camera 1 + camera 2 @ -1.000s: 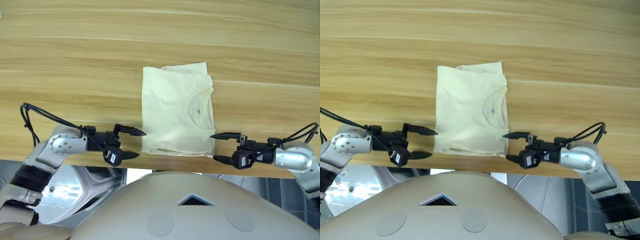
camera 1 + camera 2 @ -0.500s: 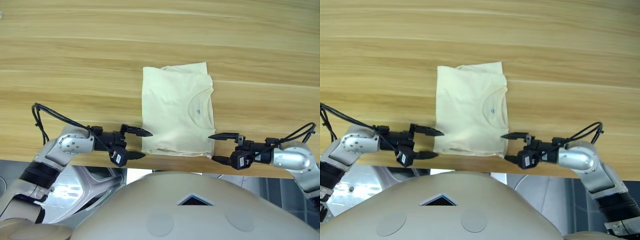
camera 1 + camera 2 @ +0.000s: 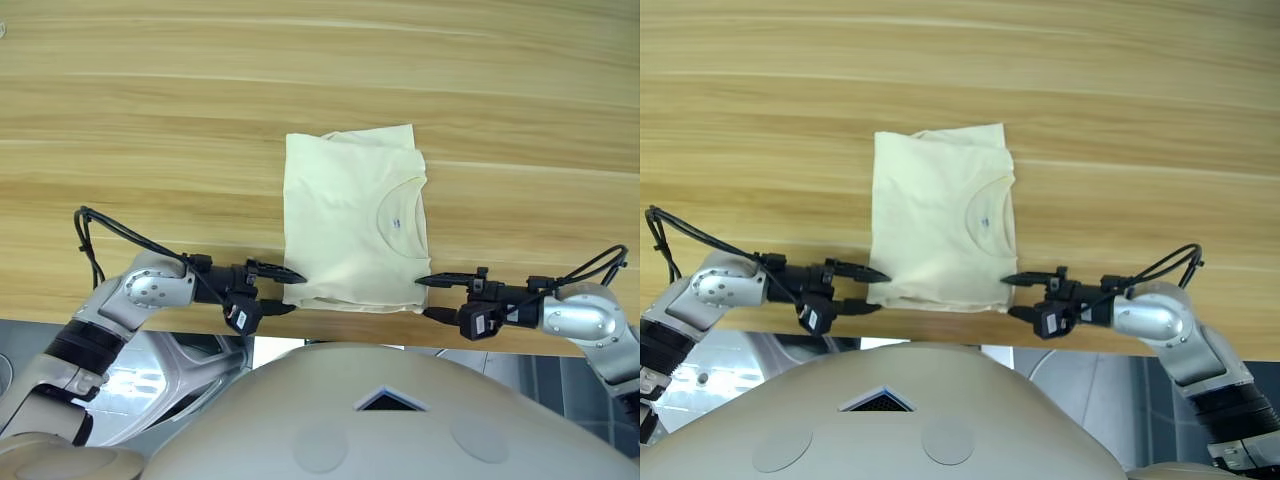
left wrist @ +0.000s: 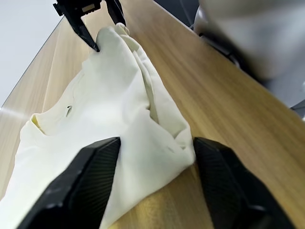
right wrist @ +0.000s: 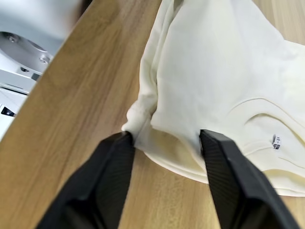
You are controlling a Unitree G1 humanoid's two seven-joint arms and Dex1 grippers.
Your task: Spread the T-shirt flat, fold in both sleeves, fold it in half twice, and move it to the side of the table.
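A pale yellow T-shirt [image 3: 350, 220] lies folded into a narrow rectangle on the wooden table [image 3: 150, 120], its near edge close to the table's front edge. My left gripper [image 3: 296, 291] is open at the shirt's near left corner. In the left wrist view that bunched corner [image 4: 157, 119] sits between the two fingers [image 4: 95, 181]. My right gripper [image 3: 424, 297] is open at the near right corner. The right wrist view has the layered corner [image 5: 143, 109] between its fingers [image 5: 114, 181]. The right gripper [image 4: 95, 24] is also seen at the shirt's other near corner.
The table's front edge [image 3: 150, 325] runs just under both grippers. Bare wood stretches to the left, right and far side of the shirt.
Both grippers have moved inward along the front edge, the left one rightward and the right one slightly leftward. Their fingers now straddle the shirt's near corners. The shirt has not moved.
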